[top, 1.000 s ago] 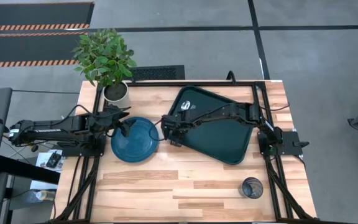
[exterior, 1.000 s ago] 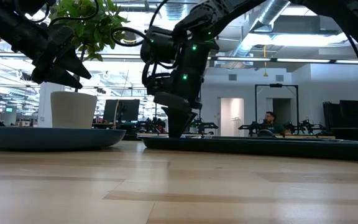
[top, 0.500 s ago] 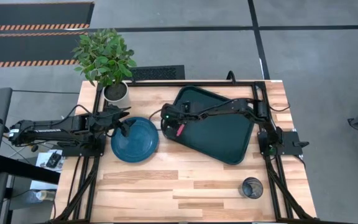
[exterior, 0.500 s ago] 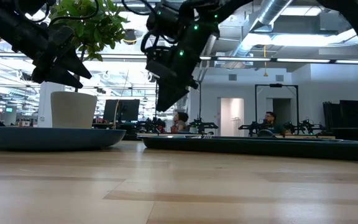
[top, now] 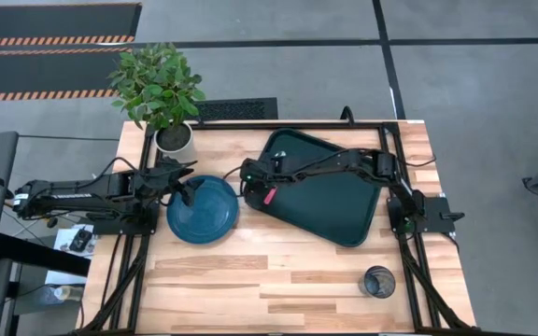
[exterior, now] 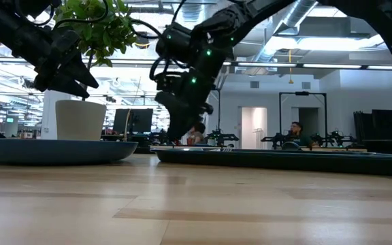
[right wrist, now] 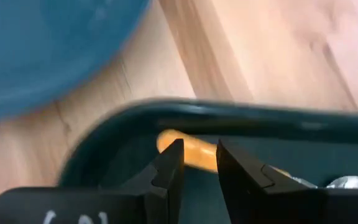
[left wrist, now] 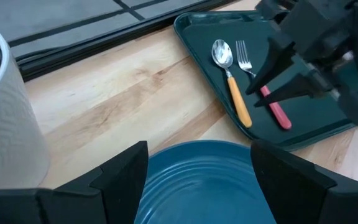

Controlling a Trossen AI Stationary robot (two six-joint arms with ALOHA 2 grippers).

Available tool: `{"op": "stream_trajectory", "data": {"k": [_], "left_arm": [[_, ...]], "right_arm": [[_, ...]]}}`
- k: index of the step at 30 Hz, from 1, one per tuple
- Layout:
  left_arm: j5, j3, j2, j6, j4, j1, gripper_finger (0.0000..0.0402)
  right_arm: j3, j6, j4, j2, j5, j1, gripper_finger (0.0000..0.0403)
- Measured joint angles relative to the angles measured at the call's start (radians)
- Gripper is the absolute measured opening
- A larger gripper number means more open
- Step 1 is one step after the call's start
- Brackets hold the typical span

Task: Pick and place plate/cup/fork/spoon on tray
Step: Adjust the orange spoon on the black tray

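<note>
Tray [top: 344, 210] angled on the table's right half, holding spoon [left wrist: 232, 87] and fork [left wrist: 263, 93] side by side at its left end. Plate [top: 202, 210] on bare wood just left of the tray. Cup [top: 378, 281] near the front right corner, well apart. Right gripper [right wrist: 197, 168] above the tray's left end, jaws slightly parted and empty, over the spoon's orange handle. Left gripper [left wrist: 197, 171] fully open, empty, at the plate's left rim.

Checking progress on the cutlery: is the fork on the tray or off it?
On it. The fork lies flat inside the tray, beside the spoon, under the right gripper.
</note>
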Motion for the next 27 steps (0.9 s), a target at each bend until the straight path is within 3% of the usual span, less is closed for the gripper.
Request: {"op": "stream_trajectory", "data": {"k": [3, 19, 27], "left_arm": [[-0.006, 0.0, 0.0, 0.0, 0.0, 0.0, 0.0269], [-0.013, 0.0, 0.0, -0.001, 0.0, 0.0, 0.0269], [-0.012, 0.0, 0.0, -0.002, 0.0, 0.0, 0.0269]], "right_arm": [[-0.051, 0.004, 0.095, -0.003, -0.012, 0.0, 0.0118], [-0.069, -0.007, 0.113, -0.002, -0.005, -0.005, 0.0118], [-0.127, 0.011, 0.209, 0.0, -0.044, -0.013, 0.0118]]}}
